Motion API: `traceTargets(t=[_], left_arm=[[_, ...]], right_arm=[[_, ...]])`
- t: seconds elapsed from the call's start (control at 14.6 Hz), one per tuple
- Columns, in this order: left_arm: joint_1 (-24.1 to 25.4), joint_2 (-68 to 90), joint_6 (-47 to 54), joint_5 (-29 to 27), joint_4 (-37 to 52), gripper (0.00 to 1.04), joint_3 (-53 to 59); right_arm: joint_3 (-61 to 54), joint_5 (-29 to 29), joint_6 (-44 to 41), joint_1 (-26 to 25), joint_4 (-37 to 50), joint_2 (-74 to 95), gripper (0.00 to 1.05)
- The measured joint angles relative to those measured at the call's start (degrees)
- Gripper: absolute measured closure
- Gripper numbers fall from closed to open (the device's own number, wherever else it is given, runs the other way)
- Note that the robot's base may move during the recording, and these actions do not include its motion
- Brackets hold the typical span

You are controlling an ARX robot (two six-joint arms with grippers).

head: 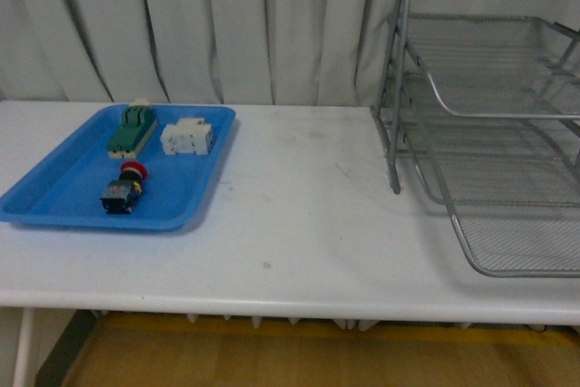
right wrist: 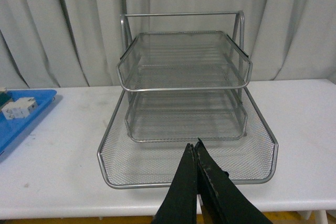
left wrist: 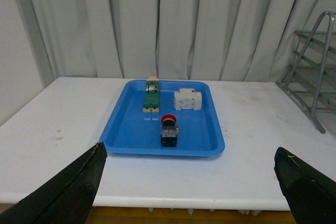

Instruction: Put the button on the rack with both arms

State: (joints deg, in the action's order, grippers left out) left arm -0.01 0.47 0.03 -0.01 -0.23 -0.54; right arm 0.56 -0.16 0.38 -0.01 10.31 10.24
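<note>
I can read no writing, brand, number or sign here; the button [head: 123,189], white block [head: 188,137] and green-topped block [head: 133,130] show too small to make out print.

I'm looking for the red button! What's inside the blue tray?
Inside the blue tray lie the button, a green-topped block and a white blocky part, all apart from each other. Nothing covers them; only the tray floor beneath each is hidden.
</note>
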Motion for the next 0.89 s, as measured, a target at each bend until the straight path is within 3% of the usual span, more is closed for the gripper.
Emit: traceTargets(t=[0.14, 0.34, 0.48, 0.55, 0.62, 0.82, 0.89], left_arm=[[0.0, 0.0, 0.0, -0.1, 0.0, 0.07, 0.0], [0.0, 0.0, 0.0, 0.0, 0.0, 0.07, 0.0], [0.0, 0.0, -0.1, -0.2, -0.3, 0.07, 0.0], [-2.4, 5.1, -2.8, -5.4, -10.9, 0.07, -4.0], [-3.7, 19.1, -4.8, -7.5, -14.1, 0.07, -10.7], [-3.4, 46.2, -2.2, -2.8, 0.2, 0.07, -20.8], [-2.9, 59.8, -0.1, -0.4, 4.1, 0.07, -25.7]], right_arm=[[0.1, 0.1, 0.0, 0.0, -10.4, -9.6, 1.03], [0.1, 0.2, -0.1, 0.0, -10.5, -10.1, 1.00], [0.1, 0.2, -0.1, 0.0, -10.5, -10.1, 0.73], [0.1, 0.2, -0.1, 0.0, -10.6, -10.1, 0.60], [0.1, 0.1, -0.2, 0.0, -10.5, -10.1, 0.45], [0.1, 0.2, -0.2, 0.0, -10.5, -10.1, 0.09], [0.1, 0.2, -0.2, 0.0, -10.5, -10.1, 0.06]])
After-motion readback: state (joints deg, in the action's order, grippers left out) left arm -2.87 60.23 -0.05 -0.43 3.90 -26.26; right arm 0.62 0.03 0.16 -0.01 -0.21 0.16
